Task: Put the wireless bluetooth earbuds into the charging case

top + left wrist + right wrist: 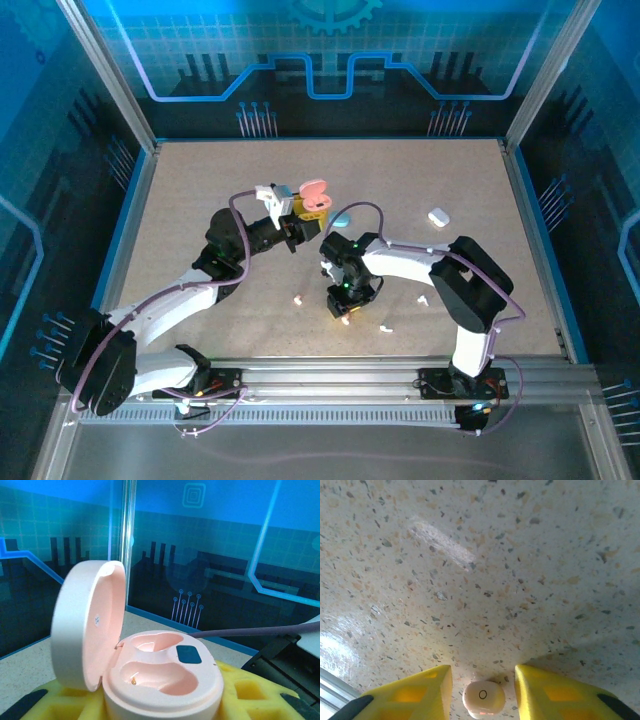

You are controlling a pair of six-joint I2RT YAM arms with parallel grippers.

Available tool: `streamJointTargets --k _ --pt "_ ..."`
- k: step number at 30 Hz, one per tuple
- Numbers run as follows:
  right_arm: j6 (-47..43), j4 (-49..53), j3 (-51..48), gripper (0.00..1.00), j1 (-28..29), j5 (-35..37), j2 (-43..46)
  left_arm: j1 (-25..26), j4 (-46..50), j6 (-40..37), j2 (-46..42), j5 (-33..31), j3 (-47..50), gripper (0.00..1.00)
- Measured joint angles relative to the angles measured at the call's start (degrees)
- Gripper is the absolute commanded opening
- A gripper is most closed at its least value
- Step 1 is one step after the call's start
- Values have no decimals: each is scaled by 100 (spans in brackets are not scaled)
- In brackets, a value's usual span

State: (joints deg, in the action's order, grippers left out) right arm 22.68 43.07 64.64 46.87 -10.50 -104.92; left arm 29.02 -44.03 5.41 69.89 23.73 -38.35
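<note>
The pink charging case (pixel 165 680) has its lid (pixel 85 625) swung up, and both wells are empty. My left gripper (pixel 160 702) is shut on its base between yellow pads (pixel 252 690). From above, this case (pixel 314 198) is lifted over the table's middle by the left gripper (pixel 298 218). My right gripper (pixel 482 672) points straight down, open. A pale pinkish earbud (pixel 483 697) lies on the table between its yellow fingers (pixel 420 695), with a gap on each side. From above, the right gripper (pixel 342 308) stands just in front of the case.
Other small earbuds lie loose on the speckled table (pixel 200 200): one at front left (pixel 298 298), one at front right (pixel 385 327), one further right (pixel 422 300). A light blue case (pixel 342 218) and a white case (pixel 438 216) sit further back.
</note>
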Motion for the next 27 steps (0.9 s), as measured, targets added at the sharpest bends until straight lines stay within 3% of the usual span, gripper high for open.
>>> streamJointTargets --k 7,14,27 --pt "809 129 -61 48 0 0 118 0 0 -2 0 -2 0 37" --pt "1615 129 -273 45 31 -44 269 0 0 -2 0 -11 0 37" --pt "1847 149 -175 37 151 -35 111 0 0 -2 0 -15 0 37"
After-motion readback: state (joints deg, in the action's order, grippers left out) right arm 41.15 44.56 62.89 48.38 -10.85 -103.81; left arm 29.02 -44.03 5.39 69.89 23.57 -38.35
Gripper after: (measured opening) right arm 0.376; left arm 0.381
